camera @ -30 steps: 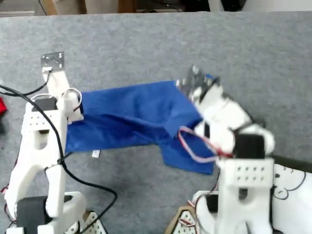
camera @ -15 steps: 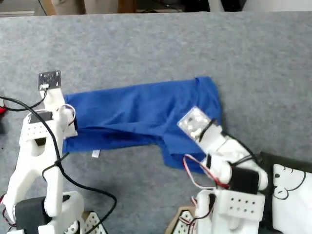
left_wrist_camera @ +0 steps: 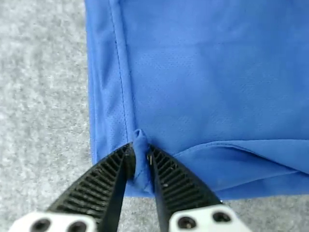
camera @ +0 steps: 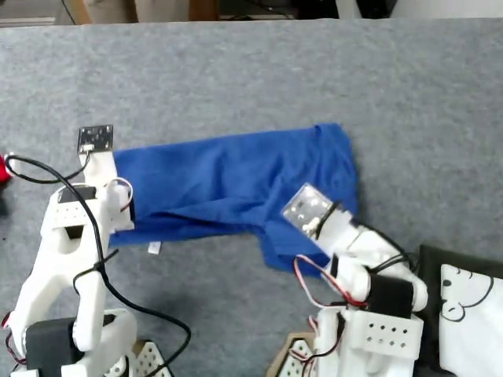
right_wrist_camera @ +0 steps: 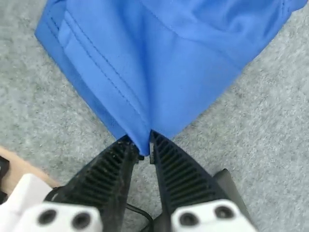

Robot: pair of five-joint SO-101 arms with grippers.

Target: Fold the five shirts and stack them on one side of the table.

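Seen from above, the shirt point(camera: 236, 177) lies spread across the middle of the table point(camera: 236, 71). Its long side runs left to right, and a small white tag point(camera: 154, 248) sits at its near edge.

My wrist views give the detail of each grip. My left gripper point(left_wrist_camera: 139, 153) is clenched on a small raised fold of hem at the shirt's left end, and the cloth stands up between the ribbed fingers point(left_wrist_camera: 104, 179). My right gripper point(right_wrist_camera: 145, 147) pinches a pointed corner of the shirt's near edge.

In the high view, my left arm point(camera: 71, 236) leans in from the near left corner, wrist bent down over the shirt's end. My right arm point(camera: 361, 267) leans in from the near edge over the shirt's right half. A white printed cloth point(camera: 471, 314) lies at the near right corner.
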